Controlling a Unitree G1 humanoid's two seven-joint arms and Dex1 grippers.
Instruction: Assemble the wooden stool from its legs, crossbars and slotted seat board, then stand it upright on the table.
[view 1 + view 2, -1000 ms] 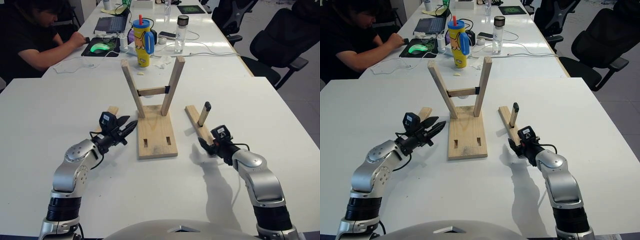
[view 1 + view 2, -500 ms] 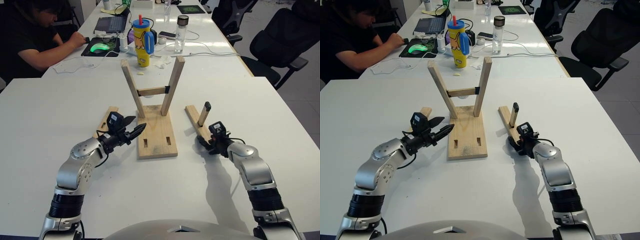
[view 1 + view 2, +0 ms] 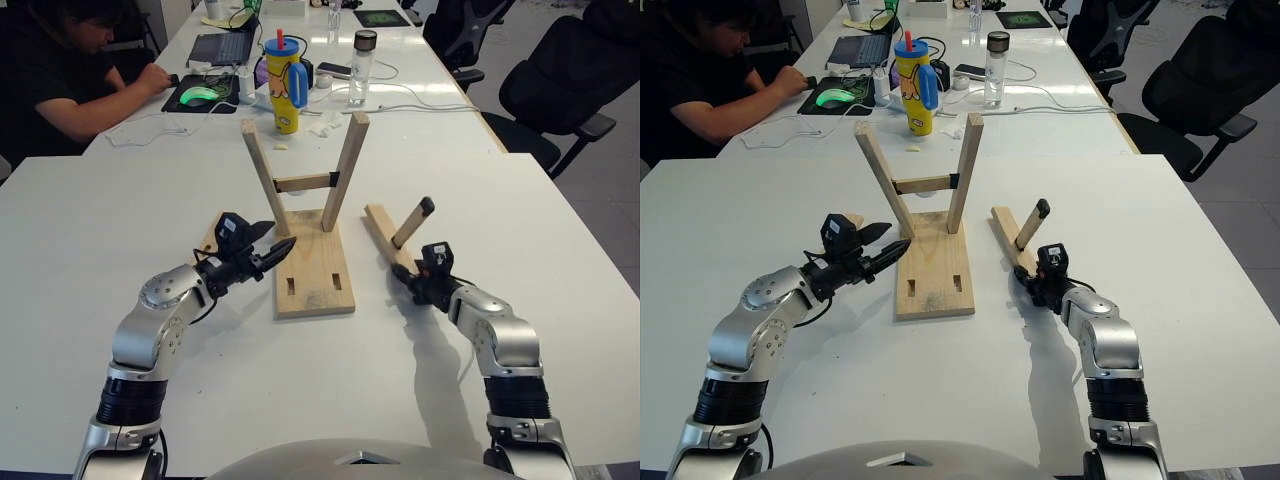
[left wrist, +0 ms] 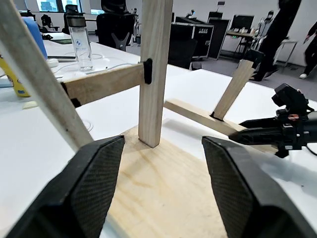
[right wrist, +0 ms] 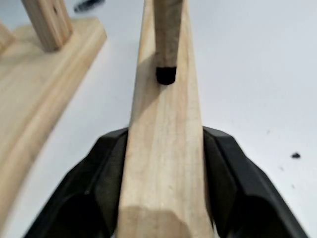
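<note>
Two upright legs (image 3: pixel 345 170) and the crossbar (image 3: pixel 303 183) joining them block the far half of the board (image 3: pixel 313 262). Its near half, with two slots (image 3: pixel 337 282), lies open from above. The left gripper (image 3: pixel 282 236), fingers spread, hovers at the board's left edge. A strip of table (image 3: pixel 368 272) separates the board from the loose leg (image 3: pixel 383 232) clamped by the right gripper (image 3: pixel 400 278). That leg's slanted bar (image 3: pixel 413 222) juts up.

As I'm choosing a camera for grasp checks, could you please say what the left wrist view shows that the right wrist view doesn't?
Left wrist: two standing legs joined by a crossbar, a bottle, the open left gripper. Right wrist: both fingers pressed against the loose leg. Shared: the seat board, that leg and the right gripper holding it.
</note>
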